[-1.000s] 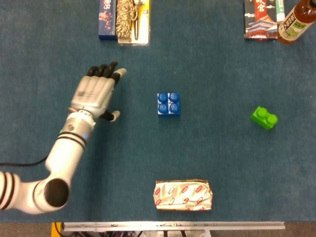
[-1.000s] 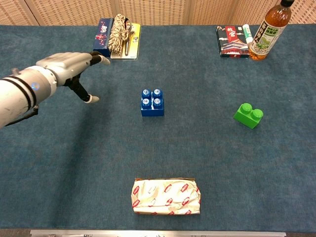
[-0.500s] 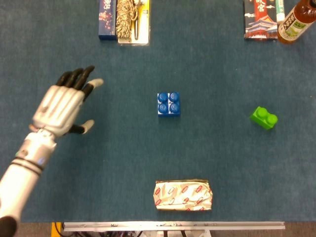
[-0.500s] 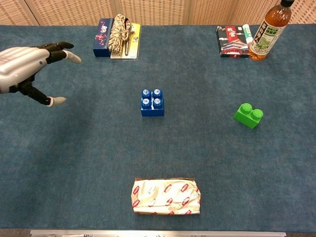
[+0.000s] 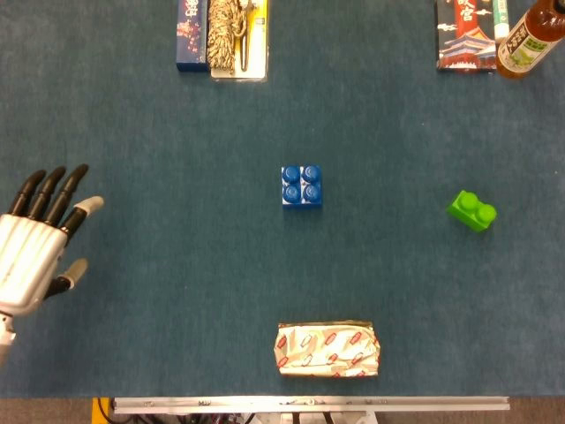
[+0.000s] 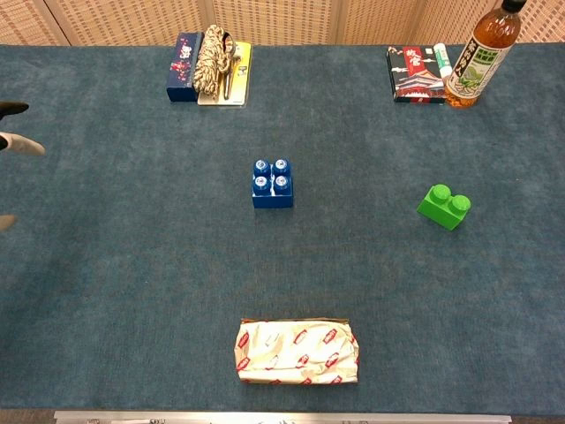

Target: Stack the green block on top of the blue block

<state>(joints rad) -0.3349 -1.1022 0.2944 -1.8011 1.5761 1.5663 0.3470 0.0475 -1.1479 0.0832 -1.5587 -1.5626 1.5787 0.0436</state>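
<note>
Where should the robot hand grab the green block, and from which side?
Probably from above, pinching the two long flat sides of the green block. It lies flat with its two studs up and turned at an angle on the cloth, so the fingers should turn to match. Nothing stands close to it, so both sides are free. Staying high on the walls keeps the underside clear for seating on the blue block.

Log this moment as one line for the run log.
left hand: open, empty, far left | right hand: not in view | green block: on table, untouched | blue block: centre, bare | stack: not started
</note>
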